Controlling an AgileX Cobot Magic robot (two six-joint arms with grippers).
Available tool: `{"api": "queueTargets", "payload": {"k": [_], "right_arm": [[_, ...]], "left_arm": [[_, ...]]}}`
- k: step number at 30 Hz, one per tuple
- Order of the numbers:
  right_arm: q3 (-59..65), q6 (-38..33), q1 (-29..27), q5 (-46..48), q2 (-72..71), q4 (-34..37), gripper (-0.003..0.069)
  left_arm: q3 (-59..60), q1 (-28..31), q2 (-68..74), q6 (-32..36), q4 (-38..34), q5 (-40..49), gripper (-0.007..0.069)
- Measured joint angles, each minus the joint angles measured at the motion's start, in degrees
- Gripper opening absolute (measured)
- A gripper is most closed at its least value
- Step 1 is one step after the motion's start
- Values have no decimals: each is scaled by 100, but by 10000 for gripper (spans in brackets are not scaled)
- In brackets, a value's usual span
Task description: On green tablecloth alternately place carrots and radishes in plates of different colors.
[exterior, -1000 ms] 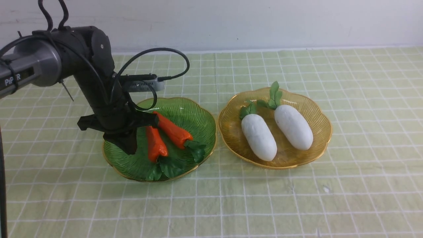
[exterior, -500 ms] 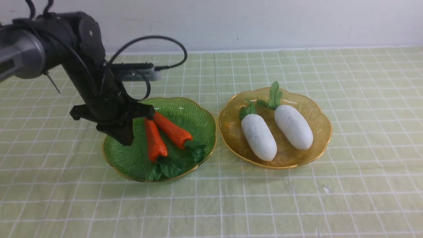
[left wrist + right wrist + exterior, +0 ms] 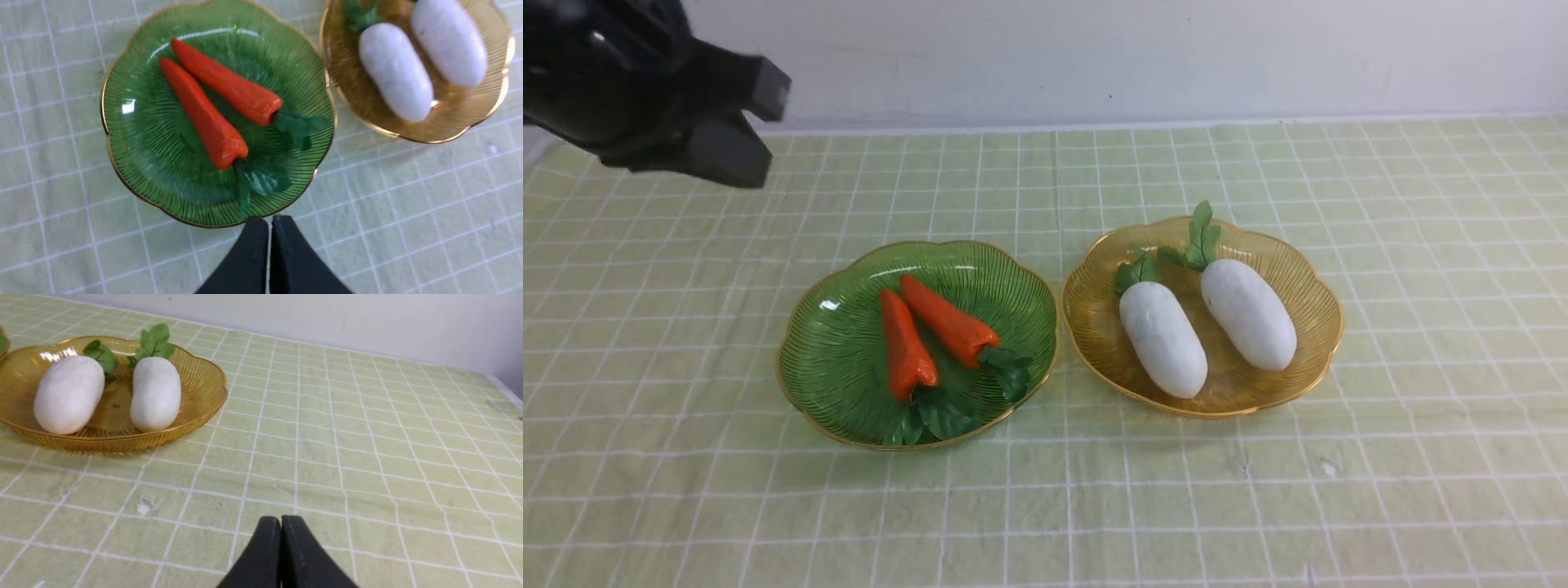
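**Inspector:** Two plates sit side by side on the green tablecloth [image 3: 1421, 245], near the middle of the desk, rims almost touching. The green plate [image 3: 841, 384] lies toward the left edge, the amber plate [image 3: 1307, 359] toward the right.

**Clerk:** Contents, largest first?

**Inspector:** Both radishes [image 3: 1162, 339] in the amber plate, lying parallel; long axes run from far-left to near-right, leaves toward the far edge. They look plump, matte and rigid, probably light; I would take one across its thick middle. Both carrots [image 3: 905, 347] lie in the green plate, tips together toward the far edge, spreading in a narrow V, leaves toward the near edge. Glossy skin, so likely slippery; grip the broad end beside the leaves, across the axis.

**Clerk:** The plates themselves?

**Inspector:** Thin ribbed plastic by appearance; judged light and easily nudged.

**Clerk:** And the arms?

**Inspector:** Left gripper [image 3: 269, 228] hangs high over the near rim of the green plate, jaws pressed together, pinching nothing. Right gripper [image 3: 281, 528] is low over bare cloth toward the right edge, jaws likewise pressed together, empty.
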Motion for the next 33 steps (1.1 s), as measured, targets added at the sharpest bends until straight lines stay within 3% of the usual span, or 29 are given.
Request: {"api": "queueTargets", "payload": {"k": [9,14,20,24,32,33], "right_arm": [[0,0,-36,0,0,0,-13],[0,0,-36,0,0,0,-13],[0,0,-36,5,0,0,-13],[0,0,-36,5,0,0,-13],[0,0,-36,5,0,0,-13],[0,0,-36,5,0,0,-13]], "left_arm": [[151,0,-1547,130,391,79,-8],[1112,0,-2822,147,965,97,-8],[2727,0,-4158,147,1021,-6,-8],[4570,0,-5383,-35,725,-1622,-8],[6605,0,-6570,-153,674,-5031,-8],[6605,0,-6582,-153,674,-5087,-8]]}}
